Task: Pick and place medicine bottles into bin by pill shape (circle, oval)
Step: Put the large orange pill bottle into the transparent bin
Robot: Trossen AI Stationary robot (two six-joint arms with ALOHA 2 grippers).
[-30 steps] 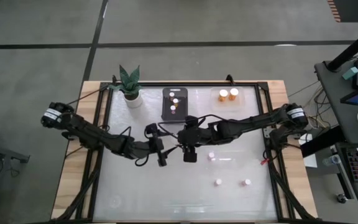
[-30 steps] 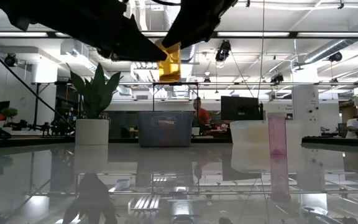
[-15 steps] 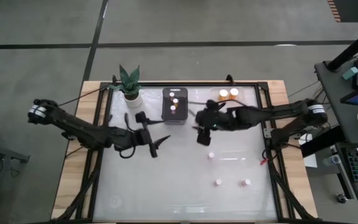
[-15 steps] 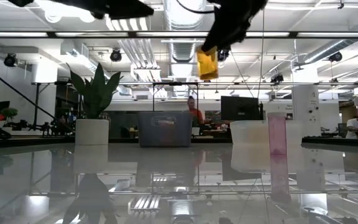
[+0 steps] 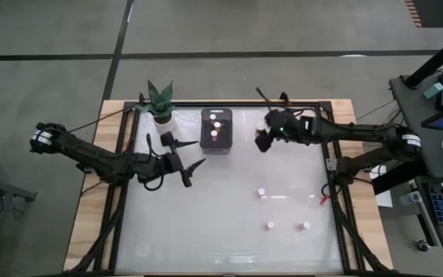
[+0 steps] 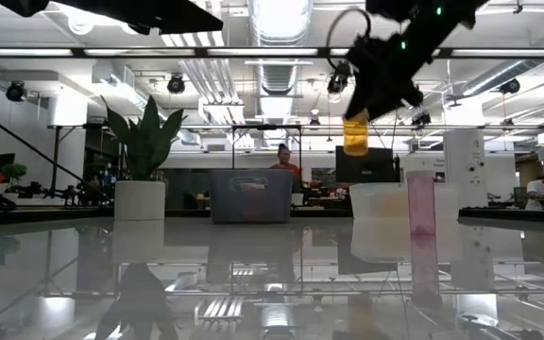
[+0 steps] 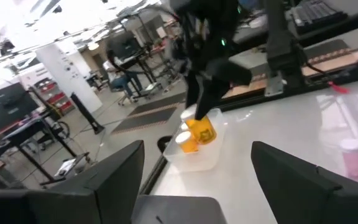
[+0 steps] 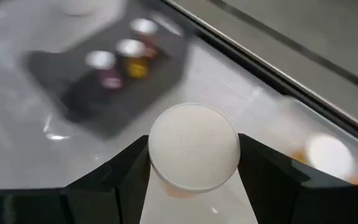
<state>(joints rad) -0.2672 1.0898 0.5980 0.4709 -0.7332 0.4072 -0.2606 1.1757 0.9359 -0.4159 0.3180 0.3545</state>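
My right gripper (image 5: 261,142) is shut on an orange medicine bottle with a white cap (image 8: 194,146). It holds the bottle in the air at the table's far side, between the dark bin (image 5: 216,132) and the clear bin (image 7: 194,155). The dark bin holds several bottles. The clear bin holds two orange bottles (image 7: 187,142). Three small pinkish bottles (image 5: 261,192) (image 5: 270,225) (image 5: 306,226) stand on the table on the near right. My left gripper (image 5: 184,163) is open and empty, left of the table's middle. My right gripper pinches the orange bottle between its two fingers (image 8: 263,171), by the white cap (image 8: 166,180). The fingers come from above, pointing down. The bottle's orange body (image 6: 356,132) hangs below them, about upright and well clear of the table.
A plant in a white pot (image 5: 161,115) stands at the far left corner. A small red thing (image 5: 325,198) lies by the right edge. The glossy white table (image 5: 206,231) has free room at the near left.
My right gripper has carried the orange bottle from the table's middle toward the far right, up to the clear bin; the bottle stays lifted clear. My left gripper has drawn back from the bottle toward the table's left and far side.
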